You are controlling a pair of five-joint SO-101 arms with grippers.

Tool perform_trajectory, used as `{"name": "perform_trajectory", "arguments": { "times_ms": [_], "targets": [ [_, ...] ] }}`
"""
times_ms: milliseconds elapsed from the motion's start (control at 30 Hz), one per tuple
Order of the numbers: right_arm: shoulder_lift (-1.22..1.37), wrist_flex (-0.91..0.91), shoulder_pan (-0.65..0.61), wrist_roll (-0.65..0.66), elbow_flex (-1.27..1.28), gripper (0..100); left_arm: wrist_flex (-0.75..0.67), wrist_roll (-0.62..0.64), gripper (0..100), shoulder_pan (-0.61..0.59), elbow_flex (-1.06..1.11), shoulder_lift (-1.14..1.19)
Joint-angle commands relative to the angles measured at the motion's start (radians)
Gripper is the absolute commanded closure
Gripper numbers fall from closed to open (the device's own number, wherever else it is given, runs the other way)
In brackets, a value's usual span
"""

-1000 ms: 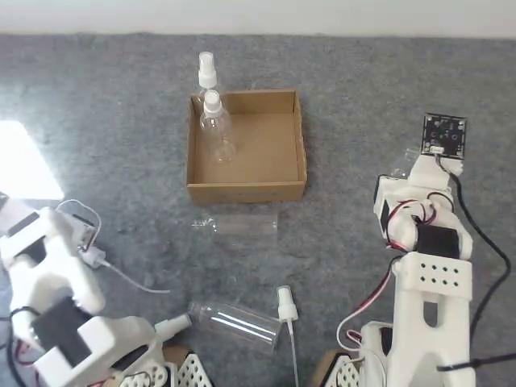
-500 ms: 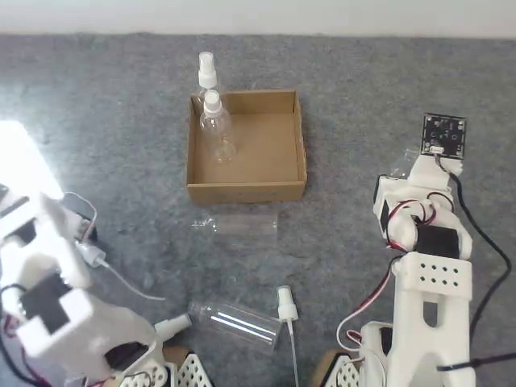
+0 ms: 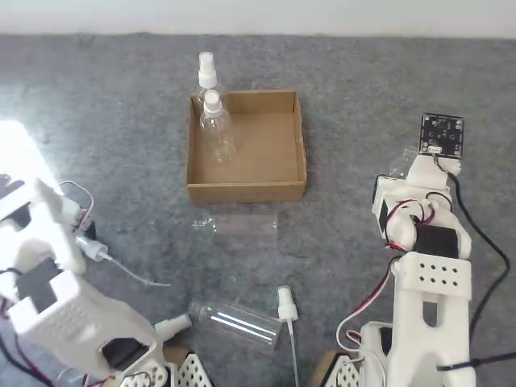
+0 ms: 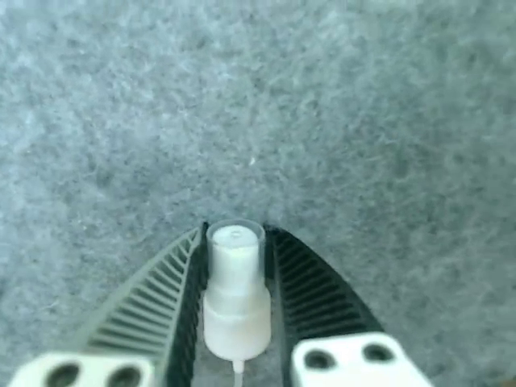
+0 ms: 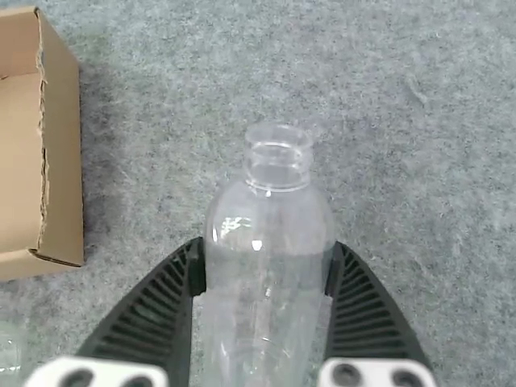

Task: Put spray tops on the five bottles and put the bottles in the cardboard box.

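My left gripper (image 4: pixel 235 235) is shut on a white spray top (image 4: pixel 235 290) on bare carpet; in the high view this spray top (image 3: pixel 93 251) trails its thin tube at the left. My right gripper (image 5: pixel 266 251) is shut on a clear open-necked bottle (image 5: pixel 266 234), held right of the cardboard box (image 3: pixel 300 137). One capped bottle (image 3: pixel 216 129) stands inside the box and another (image 3: pixel 207 71) stands just behind it. An uncapped bottle (image 3: pixel 243 223) lies in front of the box. Nearer me lie a further bottle (image 3: pixel 235 321) and a loose spray top (image 3: pixel 285 304).
Grey carpet covers the table. The box's corner (image 5: pixel 40 145) sits close beside the held bottle in the right wrist view. The right arm's body (image 3: pixel 423 242) stands at the right. Open carpet lies between the box and both arms.
The left gripper has turned slightly at the left, closing on the spray top. The right arm and its bottle have stayed nearly still.
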Motion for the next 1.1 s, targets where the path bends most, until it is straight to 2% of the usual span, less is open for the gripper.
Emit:
{"name": "perform_trajectory", "arguments": {
  "times_ms": [0,267,667,1067],
  "targets": [
    [-0.03,-0.012,-0.007,0.02,-0.015,91.5,0.003,-0.006,99,-0.011,-0.002,0.037],
    [-0.03,-0.012,-0.008,0.02,-0.015,91.6,0.0,-0.006,99,-0.012,0.004,0.017],
    [-0.039,-0.013,-0.025,0.021,-0.002,91.9,-0.196,-0.005,99,-0.008,0.251,-0.282],
    [-0.039,-0.012,-0.036,0.021,0.0,91.9,-0.209,-0.005,99,-0.006,0.297,-0.4]
  ]
}}
